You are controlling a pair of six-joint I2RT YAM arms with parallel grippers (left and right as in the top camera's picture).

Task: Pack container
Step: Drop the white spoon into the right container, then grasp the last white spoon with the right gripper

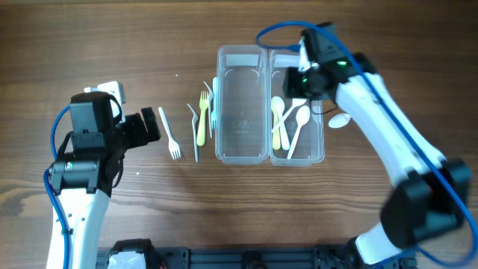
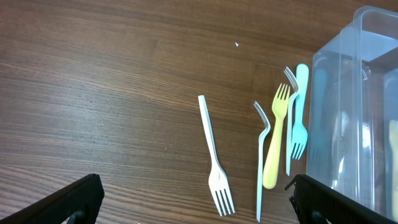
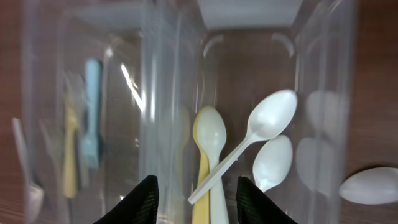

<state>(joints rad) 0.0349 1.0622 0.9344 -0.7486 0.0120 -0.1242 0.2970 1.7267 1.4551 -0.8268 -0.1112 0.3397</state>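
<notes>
Clear two-bin container (image 1: 241, 54) sits mid-worktop (image 1: 89, 45). The right bin holds four spoons, with a white spoon (image 3: 264, 124) lying across a cream spoon (image 3: 209, 140). The left bin is empty. A stray spoon (image 1: 340, 119) lies just right of the container. Forks lie to its left, the white fork (image 2: 214, 163) apart from the rest.

Left jaws are wide, empty, near that fork. Right jaws are part-open, empty, above the spoon bin.

Likely best: left jaws straddle the white fork's handle mid-length, square across it, and close low against the worktop. Right jaws fetch the stray spoon, keeping clear of the container wall.
</notes>
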